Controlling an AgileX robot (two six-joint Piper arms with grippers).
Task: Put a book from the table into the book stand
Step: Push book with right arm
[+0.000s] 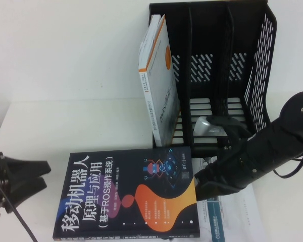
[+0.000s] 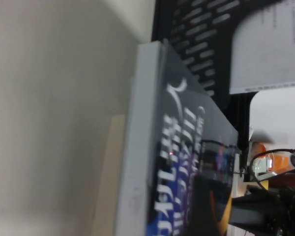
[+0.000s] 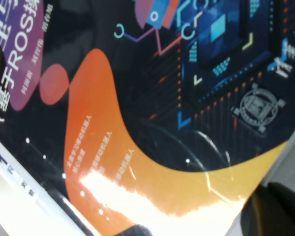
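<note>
The book (image 1: 126,196), black-navy with a big white Chinese title and orange and purple blobs, lies cover up near the table's (image 1: 65,126) front edge. My right gripper (image 1: 199,184) is shut and empty by the book's right edge. The cover fills the right wrist view (image 3: 152,98), with one dark finger (image 3: 278,211) at its orange corner. My left gripper (image 1: 46,174) is open and empty, to the left of the book and apart from it. The left wrist view shows the book's (image 2: 187,147) page edge and cover. The black book stand (image 1: 257,60) stands behind the book.
A white book with an orange circle (image 1: 159,75) stands in the stand's left slot; the middle and right slots hold no books. Another white book (image 1: 237,217) lies under my right arm at the front right. A small silver-grey part of my right gripper shows at the middle slot's front.
</note>
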